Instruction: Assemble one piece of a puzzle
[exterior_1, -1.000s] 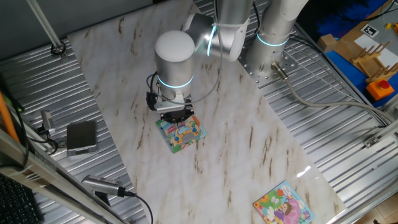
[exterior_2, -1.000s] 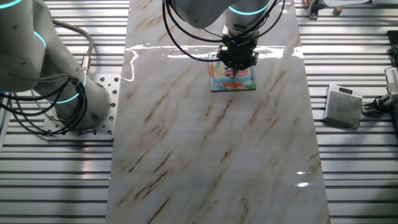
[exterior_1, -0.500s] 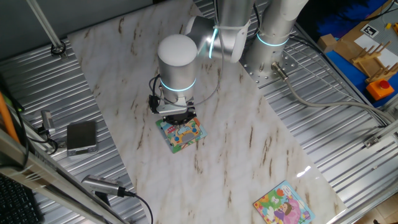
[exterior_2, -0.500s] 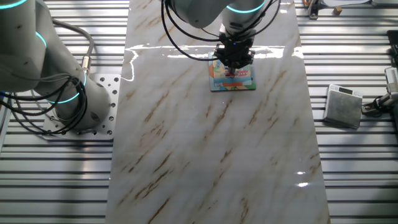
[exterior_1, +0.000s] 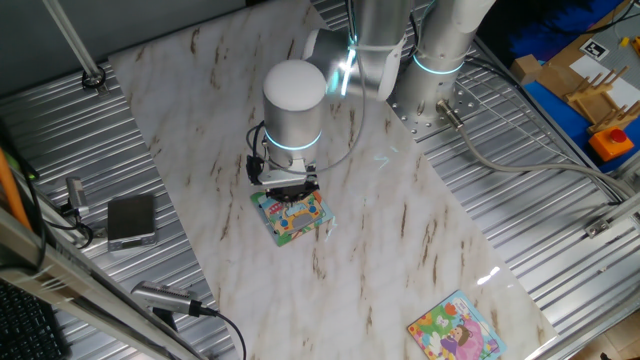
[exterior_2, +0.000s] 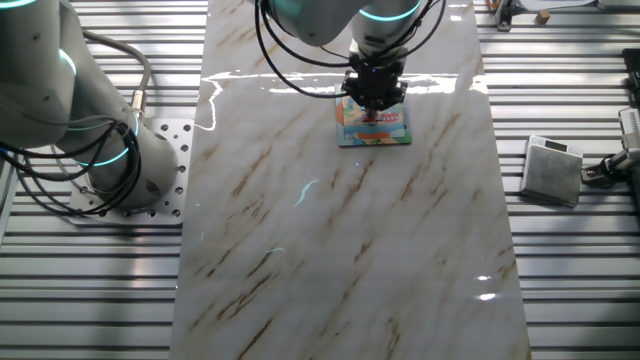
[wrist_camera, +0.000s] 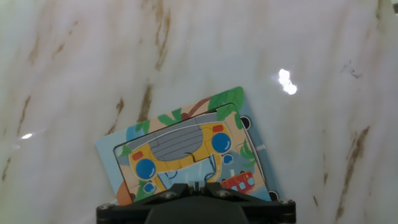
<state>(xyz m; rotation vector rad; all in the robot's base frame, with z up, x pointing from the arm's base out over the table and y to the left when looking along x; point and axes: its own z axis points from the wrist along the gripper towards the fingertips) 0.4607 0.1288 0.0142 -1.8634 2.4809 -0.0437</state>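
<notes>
Gripper: my gripper (exterior_1: 289, 190) points straight down over the far-left edge of the puzzle (exterior_1: 293, 216); in the other fixed view (exterior_2: 374, 98) it sits at the puzzle's far edge (exterior_2: 377, 128).
Jaws: I cannot tell how far they are parted; the hand view shows only my black gripper body (wrist_camera: 194, 205) at the bottom edge, covering the spot beneath it.
Piece: I cannot make it out in any view; whether I have hold of it is not visible.
Puzzle: it lies flat on the marble table (exterior_1: 390, 215), turned at an angle, light-blue border around a yellow vehicle with blue round lights (wrist_camera: 186, 149); a small red patch shows near its lower right.
Second puzzle: a pink-and-green one (exterior_1: 456, 328) lies at the table's near right corner, well apart from me.
Box: a small grey box (exterior_1: 131, 220) rests on the ribbed metal left of the table.
</notes>
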